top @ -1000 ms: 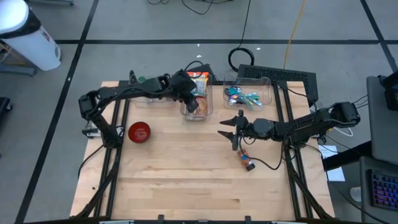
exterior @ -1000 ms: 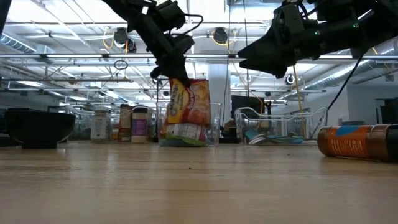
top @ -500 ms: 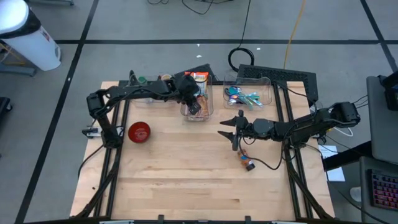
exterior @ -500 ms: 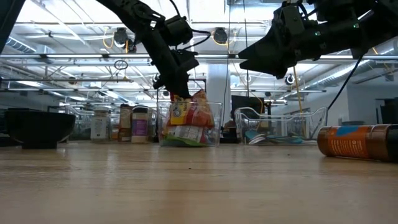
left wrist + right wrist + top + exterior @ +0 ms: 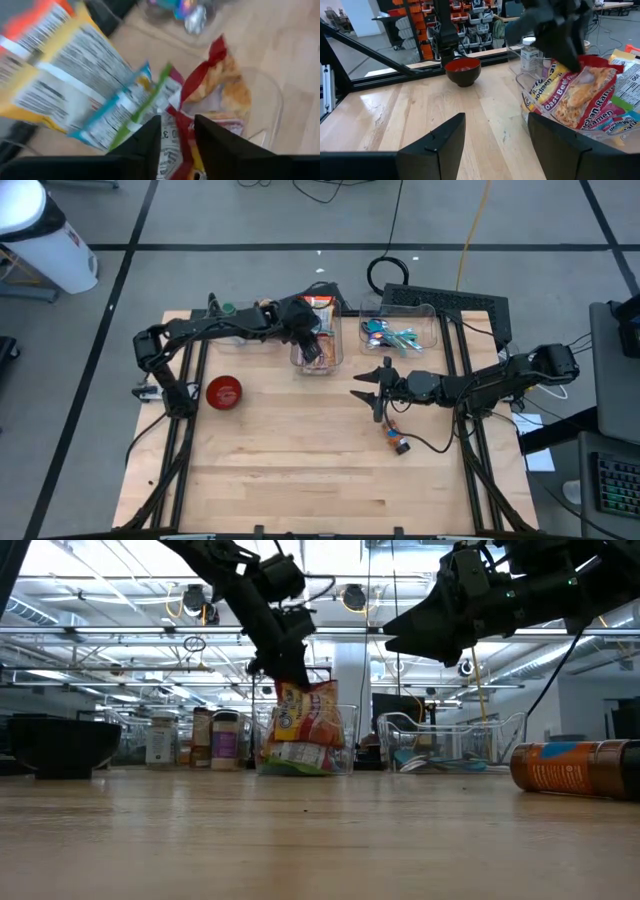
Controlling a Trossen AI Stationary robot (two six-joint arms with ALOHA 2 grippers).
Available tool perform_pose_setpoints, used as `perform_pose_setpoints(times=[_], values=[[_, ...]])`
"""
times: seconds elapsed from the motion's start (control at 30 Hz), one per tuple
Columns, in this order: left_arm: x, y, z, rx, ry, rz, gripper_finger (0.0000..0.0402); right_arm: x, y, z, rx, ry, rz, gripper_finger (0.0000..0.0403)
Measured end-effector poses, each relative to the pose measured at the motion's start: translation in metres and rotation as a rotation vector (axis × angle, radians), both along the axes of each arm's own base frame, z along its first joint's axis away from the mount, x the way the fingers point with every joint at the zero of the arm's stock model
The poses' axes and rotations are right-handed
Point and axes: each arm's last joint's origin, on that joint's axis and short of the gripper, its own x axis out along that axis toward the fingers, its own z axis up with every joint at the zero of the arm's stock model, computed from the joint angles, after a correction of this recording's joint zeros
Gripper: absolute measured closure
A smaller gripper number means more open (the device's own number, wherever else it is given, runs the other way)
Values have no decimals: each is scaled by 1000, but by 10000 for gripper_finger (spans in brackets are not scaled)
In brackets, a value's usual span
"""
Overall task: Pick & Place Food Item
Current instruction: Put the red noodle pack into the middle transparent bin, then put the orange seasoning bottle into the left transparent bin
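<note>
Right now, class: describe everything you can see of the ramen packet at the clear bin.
The ramen packet is a glossy plastic pouch, yellow and orange with a red top edge and printed lettering, its noodles pictured on the front. It stands tilted in the clear bin at the table's far side, leaning on other packets there. The left gripper sits right at its top edge; whether the fingers grip it cannot be told.

Around the clear bin [image 5: 318,358], packed with snack packets and blocked from above by the left gripper [image 5: 309,343], bare wood lies open toward the table's front. To its left stands a red bowl [image 5: 224,392]; to its right a second bin [image 5: 405,332], the right gripper [image 5: 371,392] and a toppled bottle [image 5: 396,440].
</note>
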Motion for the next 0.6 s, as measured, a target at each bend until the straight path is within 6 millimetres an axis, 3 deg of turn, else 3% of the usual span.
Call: perform_pose_setpoints(times=[0.17, 0.33, 0.6], values=[[-11, 1, 23, 100, -34, 51, 237, 0, 0, 0, -2, -2, 0, 195], [-33, -5, 62, 203, -111, 62, 215, 0, 0, 1, -26, 0, 2, 197], [-94, -40, 139, 195, -382, 48, 211, 0, 0, 0, -49, 12, 5, 193]])
